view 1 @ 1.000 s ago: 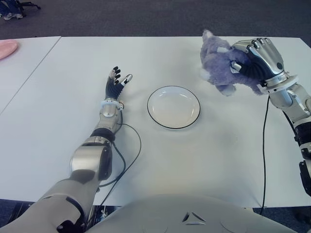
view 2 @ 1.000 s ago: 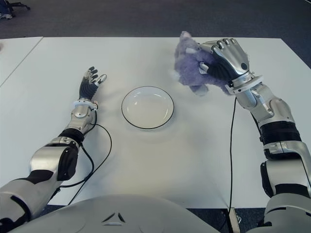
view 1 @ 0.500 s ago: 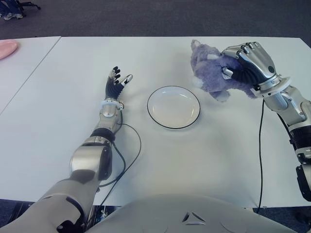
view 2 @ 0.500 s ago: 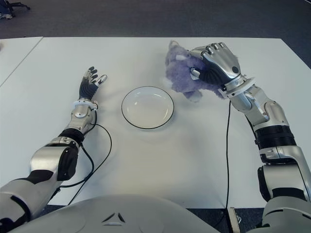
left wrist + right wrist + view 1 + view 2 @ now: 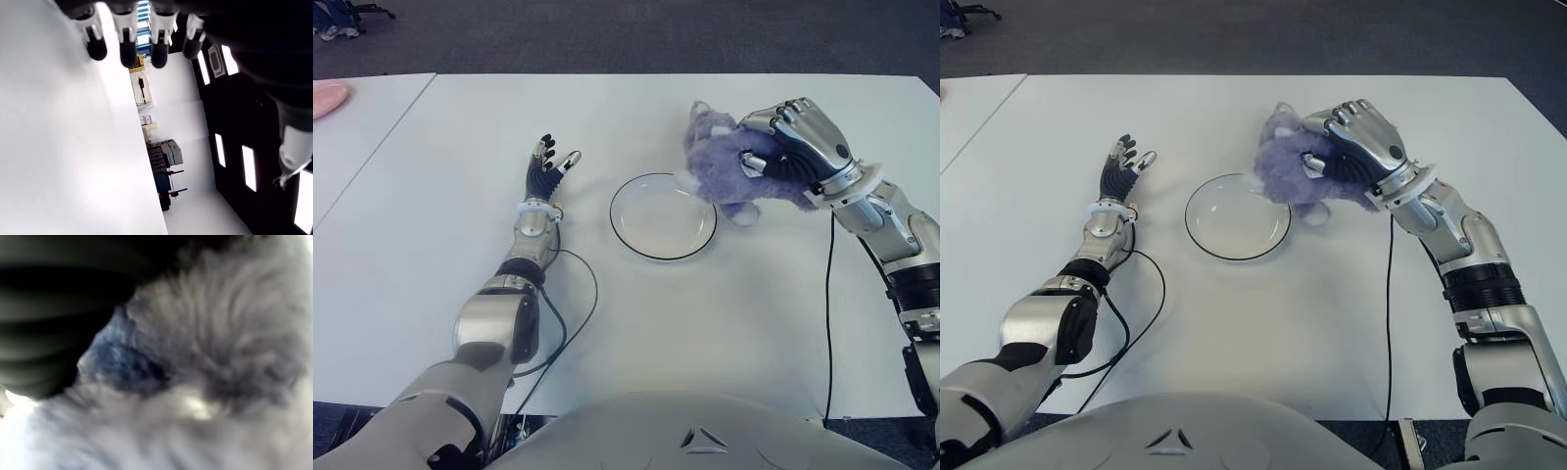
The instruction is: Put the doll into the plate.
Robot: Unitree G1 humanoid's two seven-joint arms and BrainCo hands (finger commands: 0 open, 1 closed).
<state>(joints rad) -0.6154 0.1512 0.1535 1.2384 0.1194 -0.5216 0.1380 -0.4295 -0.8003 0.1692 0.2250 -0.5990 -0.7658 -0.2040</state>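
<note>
A fluffy purple doll (image 5: 717, 164) hangs in the air over the right rim of the white, dark-rimmed plate (image 5: 651, 220) at the table's middle. My right hand (image 5: 795, 149) is shut on the doll, its fingers curled over the doll's back; the doll's fur (image 5: 195, 382) fills the right wrist view. The doll's underside is hidden. My left hand (image 5: 546, 164) shows to the left of the plate with its fingers (image 5: 127, 46) spread and nothing in them.
The white table (image 5: 724, 323) stretches all round the plate. A second white table (image 5: 352, 147) adjoins on the left, with a pink object (image 5: 327, 98) at its far edge. Black cables (image 5: 829, 313) trail from both arms across the table.
My right hand has carried the doll leftwards and lower, from the far right of the table to the plate's right rim. The left hand has not moved.
</note>
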